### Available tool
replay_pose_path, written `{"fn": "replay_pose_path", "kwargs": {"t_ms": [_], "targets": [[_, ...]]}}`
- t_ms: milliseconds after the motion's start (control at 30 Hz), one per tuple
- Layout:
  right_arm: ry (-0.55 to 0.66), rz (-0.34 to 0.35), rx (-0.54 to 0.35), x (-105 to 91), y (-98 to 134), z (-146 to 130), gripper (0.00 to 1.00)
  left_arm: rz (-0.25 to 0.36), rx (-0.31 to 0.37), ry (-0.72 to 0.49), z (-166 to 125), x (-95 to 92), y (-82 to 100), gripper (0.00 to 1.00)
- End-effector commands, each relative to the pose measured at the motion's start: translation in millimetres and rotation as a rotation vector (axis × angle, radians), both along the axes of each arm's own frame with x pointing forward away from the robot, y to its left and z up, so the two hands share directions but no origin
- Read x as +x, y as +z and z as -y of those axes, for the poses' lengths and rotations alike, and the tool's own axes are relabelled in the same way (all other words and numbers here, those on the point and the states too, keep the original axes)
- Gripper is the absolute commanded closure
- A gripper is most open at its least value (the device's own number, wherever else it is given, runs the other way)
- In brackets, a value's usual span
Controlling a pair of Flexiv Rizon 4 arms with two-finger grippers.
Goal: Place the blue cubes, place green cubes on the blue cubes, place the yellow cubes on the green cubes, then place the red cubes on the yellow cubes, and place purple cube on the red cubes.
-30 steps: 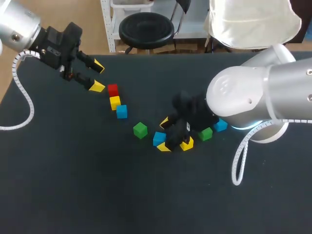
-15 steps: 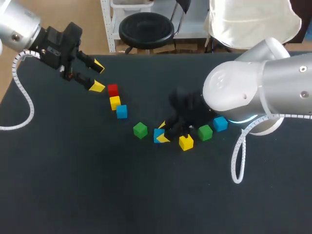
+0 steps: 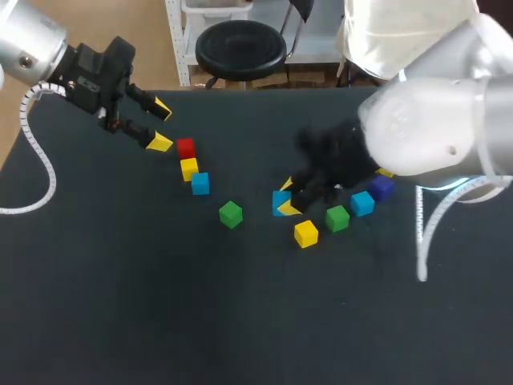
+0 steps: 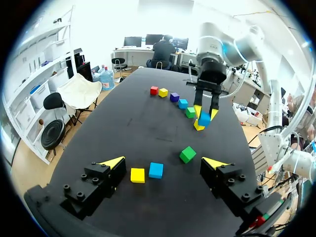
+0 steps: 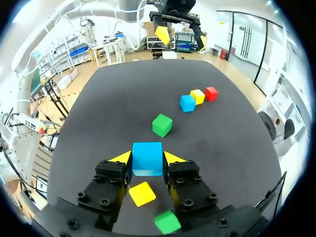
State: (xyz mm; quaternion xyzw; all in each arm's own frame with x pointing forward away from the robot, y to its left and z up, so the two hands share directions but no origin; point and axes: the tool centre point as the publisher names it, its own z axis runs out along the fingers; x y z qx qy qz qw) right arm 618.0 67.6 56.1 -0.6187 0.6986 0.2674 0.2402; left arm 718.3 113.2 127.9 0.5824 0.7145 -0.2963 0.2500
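Jaws of the right gripper (image 5: 147,159) pinch a blue cube (image 5: 147,157) from two sides, and it seems lifted a little off the table (image 5: 98,98). Below it lie a yellow cube (image 5: 142,193) and a near green cube (image 5: 167,222). The left gripper (image 3: 161,125) stands spread and holds nothing, near the red cube (image 3: 185,147). This is probably the first step, placing the blue cubes. The next move calls for a bare spot and a level, gentle lowering before release.

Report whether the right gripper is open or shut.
The right gripper is shut on the blue cube: in the right wrist view both yellow-tipped fingers touch its opposite sides.
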Motion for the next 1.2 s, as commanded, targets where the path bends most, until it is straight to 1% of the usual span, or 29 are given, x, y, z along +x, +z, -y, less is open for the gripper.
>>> {"fn": "replay_pose_path", "kwargs": {"t_ms": [33,133,200,800,833,900,967,1067,1200], "targets": [[-0.008,0.017,0.006,-4.0,10,11,1.0,0.003,-0.003,0.0,0,-0.8,-0.6,0.0],[0.028,0.008,0.068,-0.8,11,11,1.0,0.003,-0.003,0.0,0,-0.8,-0.6,0.0],[0.063,-0.001,0.094,-4.4,15,11,1.0,0.003,-0.003,0.0,0,-0.8,-0.6,0.0],[0.063,-0.001,0.094,-4.4,15,11,1.0,0.003,-0.003,0.0,0,-0.8,-0.6,0.0],[0.074,0.006,0.124,-1.8,12,12,1.0,0.003,-0.003,0.0,0,-0.8,-0.6,0.0],[0.074,0.009,0.092,1.5,7,12,1.0,0.003,-0.003,0.0,0,-0.8,-0.6,0.0],[0.073,0.014,0.108,2.9,4,14,1.0,0.003,-0.003,0.0,0,-0.8,-0.6,0.0],[0.067,0.041,0.107,3.2,-1,17,1.0,0.003,-0.003,0.0,0,-0.8,-0.6,0.0],[0.085,0.053,0.11,12.6,-13,17,1.0,0.003,-0.003,0.0,0,-0.8,-0.6,0.0]]}}
